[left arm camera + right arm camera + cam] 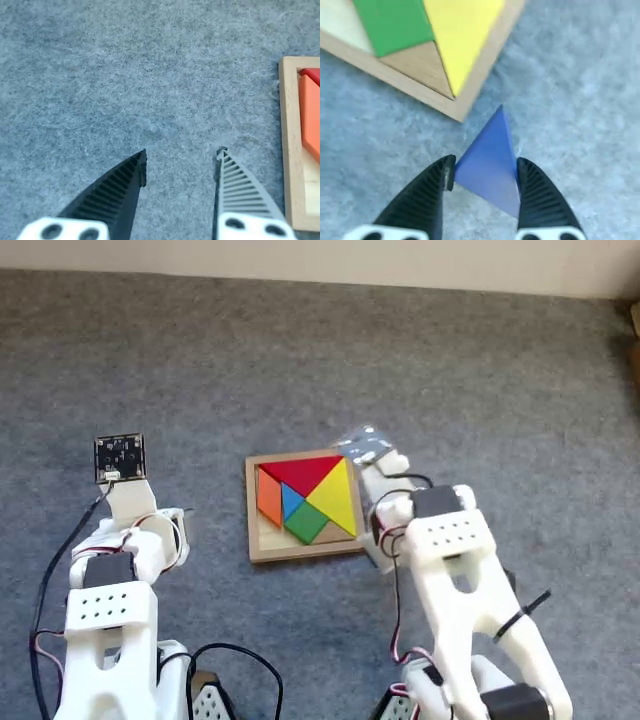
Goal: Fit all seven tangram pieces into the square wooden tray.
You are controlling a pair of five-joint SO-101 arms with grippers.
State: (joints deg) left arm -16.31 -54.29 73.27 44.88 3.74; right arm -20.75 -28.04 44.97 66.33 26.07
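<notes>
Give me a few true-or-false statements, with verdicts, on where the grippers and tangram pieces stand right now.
1. The right gripper is shut on a blue triangle. True.
2. That blue triangle already lies inside the wooden tray. False: it is outside the tray, over the grey carpet near a tray corner.
3. The left gripper is open and holds nothing. True.
4. The yellow piece lies on the carpet. False: it sits in the tray, next to the red piece.
5. The tray is full. False: a bare triangular gap shows between the green piece and the orange piece.
</notes>
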